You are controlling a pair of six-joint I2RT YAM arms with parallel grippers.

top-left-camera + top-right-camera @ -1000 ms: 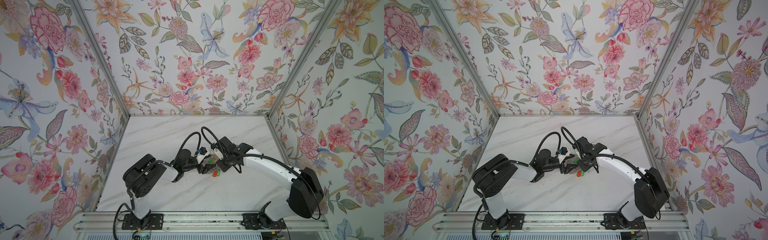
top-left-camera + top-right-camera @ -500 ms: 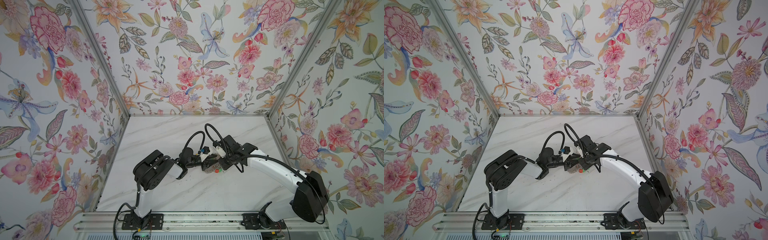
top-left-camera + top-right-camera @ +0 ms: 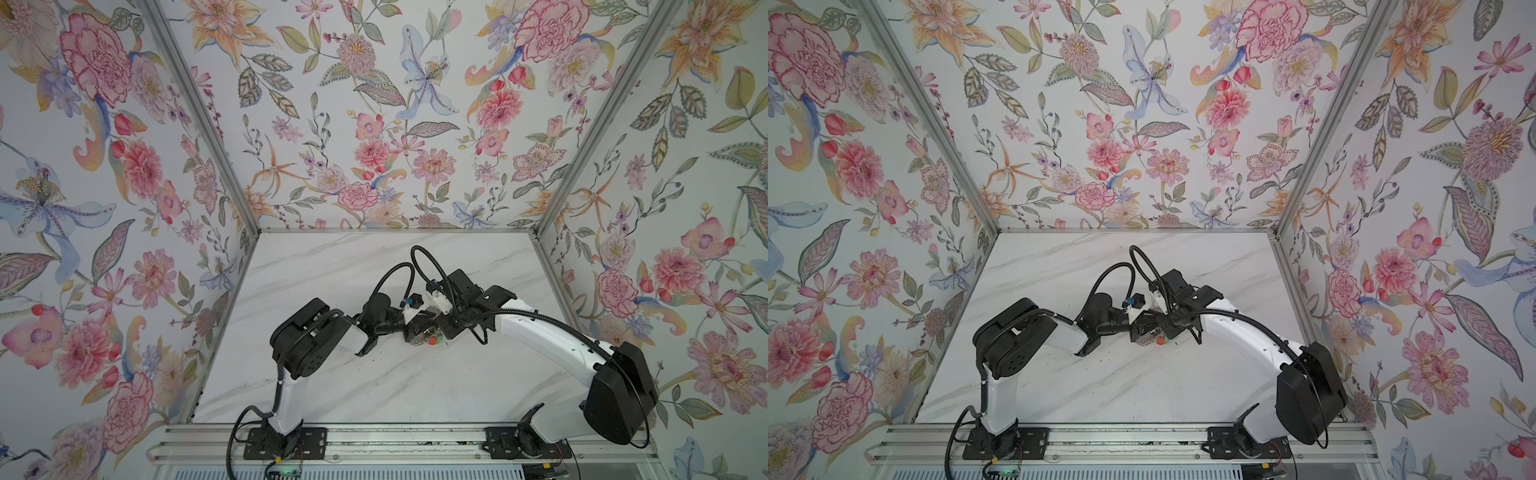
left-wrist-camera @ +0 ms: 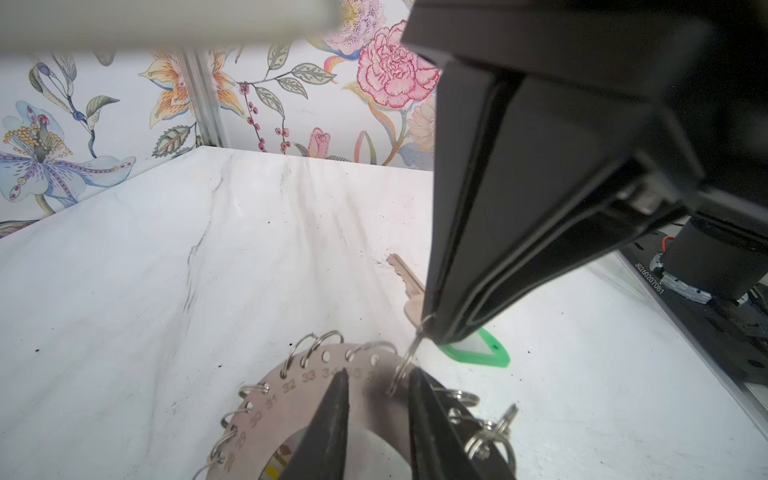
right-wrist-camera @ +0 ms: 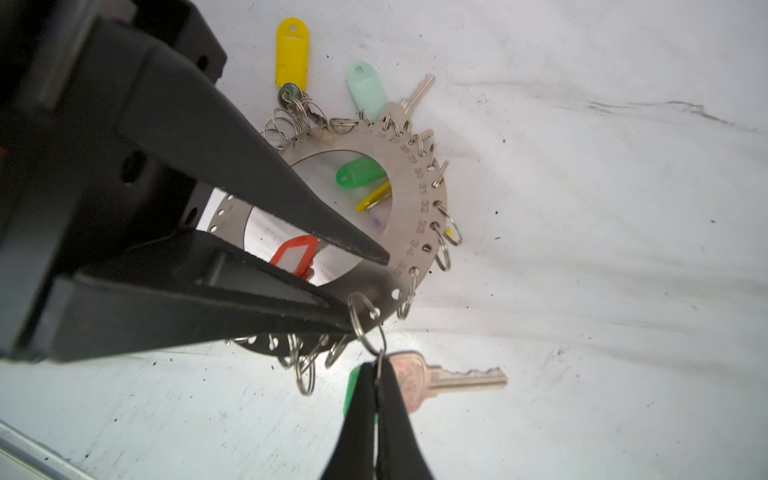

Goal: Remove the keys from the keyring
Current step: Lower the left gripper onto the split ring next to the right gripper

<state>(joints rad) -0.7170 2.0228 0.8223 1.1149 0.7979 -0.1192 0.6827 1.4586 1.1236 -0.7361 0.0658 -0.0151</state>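
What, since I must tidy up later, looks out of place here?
A green tag, a yellow tag and a red tag lie inside the hole of the keyring instead of fanning outward. Black specks dot the table.

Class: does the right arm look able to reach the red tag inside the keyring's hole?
Probably not: the left gripper lies across the red tag; the right gripper clamps a split ring.

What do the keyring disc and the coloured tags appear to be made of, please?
The keyring looks like brushed steel: matte grey, stamped numbers, punched holes. The tags look like moulded plastic: bright uniform colours, smooth slightly glossy surfaces. Exact grades cannot be told.
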